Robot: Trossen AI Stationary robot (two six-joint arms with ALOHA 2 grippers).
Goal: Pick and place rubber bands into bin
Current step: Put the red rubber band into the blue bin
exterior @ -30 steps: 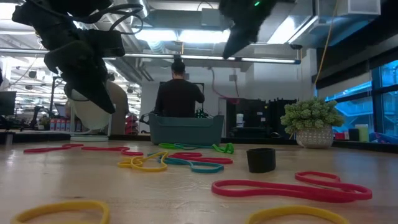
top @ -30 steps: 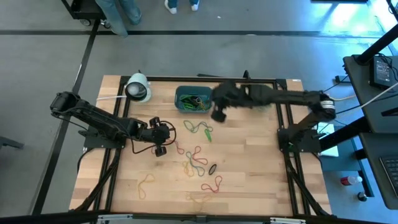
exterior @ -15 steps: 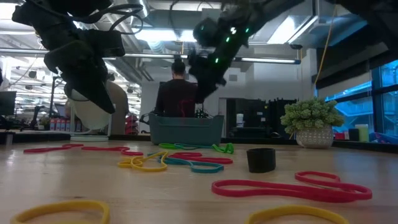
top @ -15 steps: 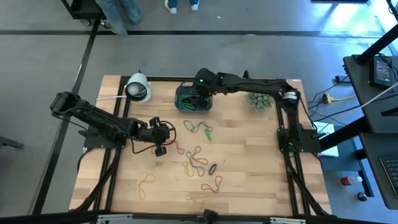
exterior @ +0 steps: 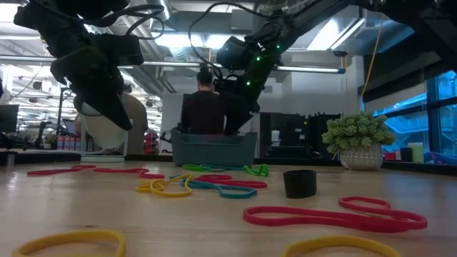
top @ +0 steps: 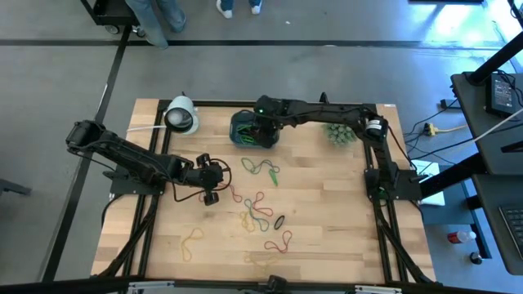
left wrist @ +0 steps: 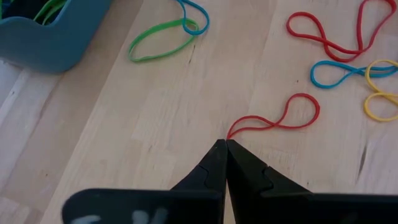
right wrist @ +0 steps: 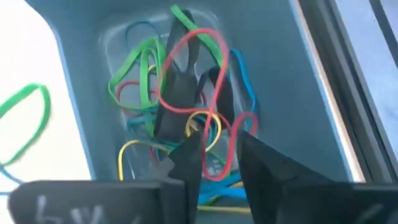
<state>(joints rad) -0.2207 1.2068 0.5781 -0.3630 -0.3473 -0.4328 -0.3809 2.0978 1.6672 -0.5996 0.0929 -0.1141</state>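
Note:
The teal bin (top: pixel 242 132) stands at the table's far middle and holds several rubber bands (right wrist: pixel 134 87). My right gripper (top: pixel 260 132) is open and reaches down into the bin (exterior: pixel 213 150); a red band (right wrist: pixel 193 68) loops about its fingertips. My left gripper (top: pixel 214 184) is shut above the table's left middle. In its wrist view the tips (left wrist: pixel 224 146) stand at the near end of a red band (left wrist: pixel 273 121) that lies on the wood. Loose bands (top: pixel 257 211) lie spread over the table's middle. My right gripper is open over the bin's inside, pointing down. The red band's loop (right wrist: pixel 208 37) lies across and around its fingers (right wrist: pixel 186 155); I cannot tell whether it touches them. My left gripper's shut tips hide the red band's near end (left wrist: pixel 231 132); I cannot tell whether they touch it.
A white cylinder (top: pixel 181 116) stands at the far left and a spiky green plant (top: pixel 339 131) at the far right. A small black ring (top: pixel 279 221) sits among the loose bands. A yellow band (top: pixel 192 239) lies near the front left. A person (exterior: pixel 203 107) stands beyond the table.
My right gripper has swung from the bin's right side toward the table's left and far edge, over the bin, and then down into it. My left arm has kept still.

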